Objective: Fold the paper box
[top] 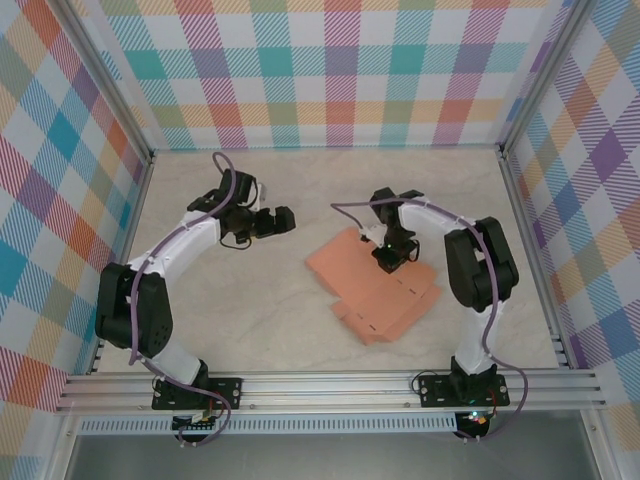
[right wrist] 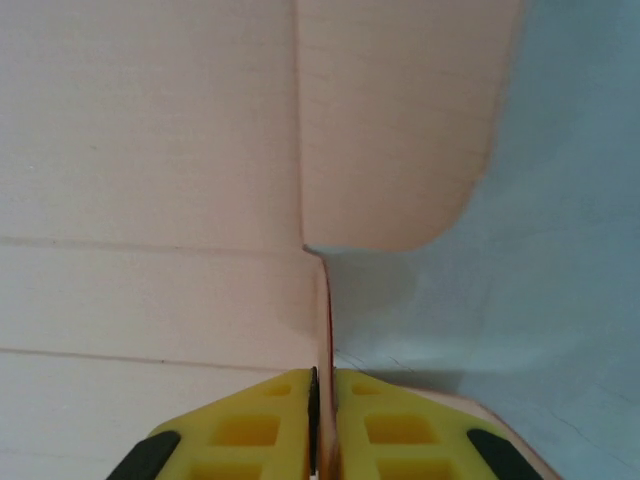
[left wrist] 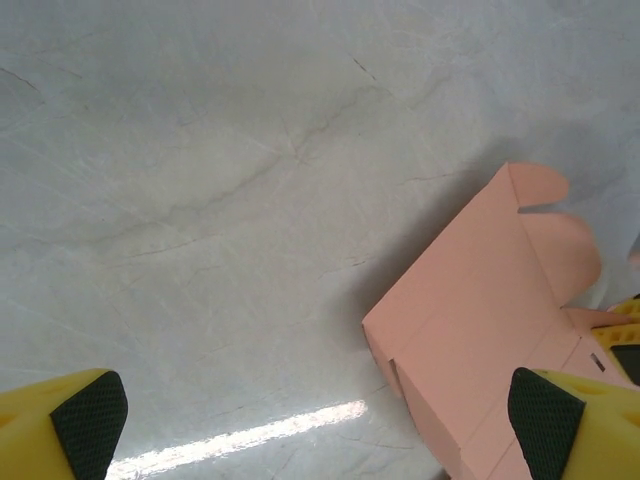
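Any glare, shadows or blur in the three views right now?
Left wrist: a glare streak on the table, soft shadow left of the paper box. Right wrist: very close, right gripper slightly soft, the box flap's shadow falls on the table. Top external: even light, sharp, only faint shadows.

We take this for a robotics lab test cell, not a home or shop. Two robot arms, the left arm (top: 170,250) and the right arm (top: 480,260), are bolted to bare aluminium rails (top: 330,385) at the near edge of a marble-patterned tabletop (top: 250,320). Upright metal posts frame the space, and bright plaid panels (top: 330,70) wall it in on three sides like a staged backdrop. A purple cable (top: 234,180) runs loose along the left arm. The paper box (top: 375,290) lies on the table as a work piece.
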`<state>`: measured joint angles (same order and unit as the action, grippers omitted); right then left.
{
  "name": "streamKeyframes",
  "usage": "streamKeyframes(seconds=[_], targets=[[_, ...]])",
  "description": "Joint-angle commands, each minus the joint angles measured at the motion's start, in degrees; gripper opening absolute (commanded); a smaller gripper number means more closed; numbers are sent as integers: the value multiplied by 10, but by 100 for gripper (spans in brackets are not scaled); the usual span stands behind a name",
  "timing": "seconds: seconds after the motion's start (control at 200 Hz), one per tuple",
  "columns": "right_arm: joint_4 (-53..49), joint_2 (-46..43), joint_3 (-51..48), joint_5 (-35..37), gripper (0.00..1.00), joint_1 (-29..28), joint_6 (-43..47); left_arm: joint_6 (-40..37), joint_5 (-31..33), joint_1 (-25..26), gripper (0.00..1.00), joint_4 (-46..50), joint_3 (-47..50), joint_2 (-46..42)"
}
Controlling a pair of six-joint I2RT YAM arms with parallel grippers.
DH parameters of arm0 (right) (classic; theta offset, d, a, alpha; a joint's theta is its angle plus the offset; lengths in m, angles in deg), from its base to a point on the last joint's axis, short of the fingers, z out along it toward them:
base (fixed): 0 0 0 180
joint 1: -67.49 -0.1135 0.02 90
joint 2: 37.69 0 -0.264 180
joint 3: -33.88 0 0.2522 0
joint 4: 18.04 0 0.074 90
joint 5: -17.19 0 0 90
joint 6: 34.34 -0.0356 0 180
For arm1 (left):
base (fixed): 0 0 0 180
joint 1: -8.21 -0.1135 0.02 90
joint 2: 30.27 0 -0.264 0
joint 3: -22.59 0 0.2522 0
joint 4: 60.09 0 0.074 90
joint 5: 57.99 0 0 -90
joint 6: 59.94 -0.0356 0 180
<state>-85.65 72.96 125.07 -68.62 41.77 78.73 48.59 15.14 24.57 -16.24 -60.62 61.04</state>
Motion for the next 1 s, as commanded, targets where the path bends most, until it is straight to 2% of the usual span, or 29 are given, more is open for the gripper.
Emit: streamKeyframes(seconds=[0.0, 0.12, 0.265, 0.305, 0.38, 0.455, 0.515, 0.59, 0.655, 0.755, 0.895, 1.0], targets=[[73, -50, -21, 18, 6, -43, 119, -4, -77, -32, 100, 7, 7, -16], [156, -49, -23, 27, 6, -79, 255, -6, -95, -49, 100, 15, -2, -9], [193, 11, 54, 39, 11, -95, 397, -5, -100, -63, 100, 22, -4, -13], [232, 24, 64, 48, 15, -101, 437, -2, -101, -64, 100, 14, 3, -15], [302, 58, 103, 74, 31, -114, 464, -1, -100, -65, 100, 10, 10, -10], [239, 90, 194, 88, 36, -123, 432, 12, -88, -67, 100, 7, 14, -10], [186, 83, 228, 53, 39, -124, 396, 25, -90, -68, 100, -15, 33, -18], [189, 38, 192, 13, 48, -121, 351, 27, -93, -67, 100, -40, 46, -17], [188, -11, 153, -52, 49, -101, 286, 24, -88, -68, 100, -38, 41, -7], [171, -75, 92, -143, 50, -34, 180, 29, -89, -60, 100, -62, 57, -7], [159, -116, 21, -130, 50, 65, 91, 9, -62, -35, 100, -91, 77, -16], [108, -105, 10, -97, 51, 102, 46, 4, -12, -27, 100, -82, 80, -23]])
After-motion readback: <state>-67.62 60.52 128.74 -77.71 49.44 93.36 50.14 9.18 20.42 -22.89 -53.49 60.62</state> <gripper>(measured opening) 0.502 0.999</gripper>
